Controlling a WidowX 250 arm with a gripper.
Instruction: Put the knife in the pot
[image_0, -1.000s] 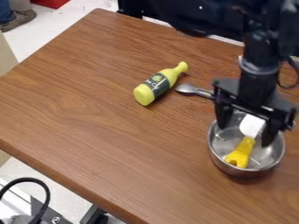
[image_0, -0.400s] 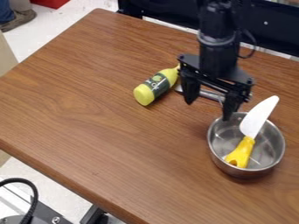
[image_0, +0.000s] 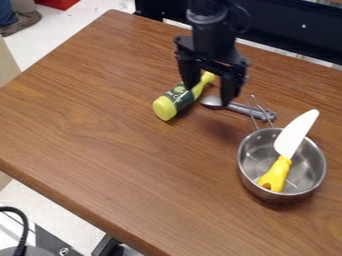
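Knife (image_0: 286, 153), smooth white and yellow, slants in round metal pot (image_0: 306, 172); empty tool (image_0: 209, 95) gapes wide.

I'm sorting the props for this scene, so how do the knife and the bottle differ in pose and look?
The knife leans in the pot, blade up past the rim, while the bottle lies on its side on the table. The knife has a flat white blade and a yellow handle; the bottle is rounded, yellow-green, with a dark label. The knife is plain to see, whereas the jaws hang partly before the bottle. Both have some yellowish colour.
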